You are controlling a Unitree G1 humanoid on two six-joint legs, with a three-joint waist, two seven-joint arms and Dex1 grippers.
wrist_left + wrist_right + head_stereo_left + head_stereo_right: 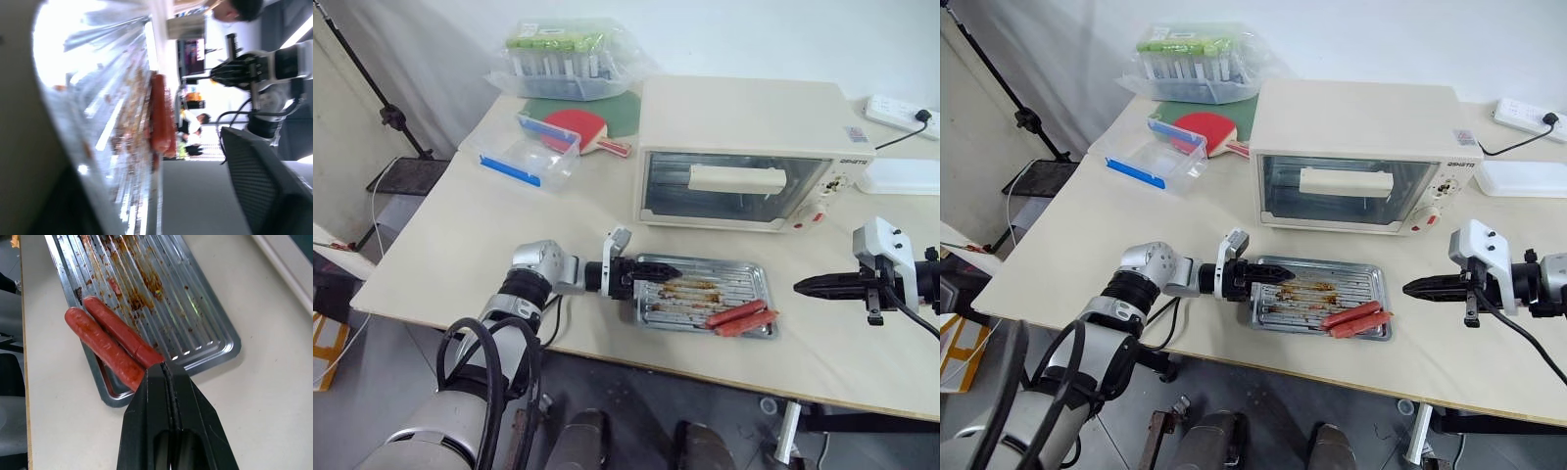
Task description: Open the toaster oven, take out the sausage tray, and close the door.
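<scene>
1. Lettering: a short dark word is printed on the top right corner of the toaster oven (744, 117) front, too small to read. A small sticker on its top, near the same corner, is likewise unreadable.
2. One oven stands on the table (460, 235). Its door (666, 186) is closed, the one cream bar handle (737, 178) lies across the glass, and one red button (798, 224) sits at the lower right.
3. One sausage tray (744, 279) lies flat on the table at 6 o'clock from the oven, outside it, its ridges grease-stained.
4. Two red sausages (739, 315) lie side by side, touching, at the tray's near right corner.
5. Left gripper (651, 272) is at the tray's 9 o'clock edge, fingers apart, one on each side of the rim.
6. Right gripper (800, 285) hangs over bare table at the tray's 3 o'clock, fingers pressed together on nothing.
7. At 9 to 10 o'clock from the oven: one red paddle (578, 125), one clear box (530, 152) with a blue edge, and one bag of green-capped tubes (563, 59).
8. One white power strip (899, 113) lies at 2 o'clock.
</scene>
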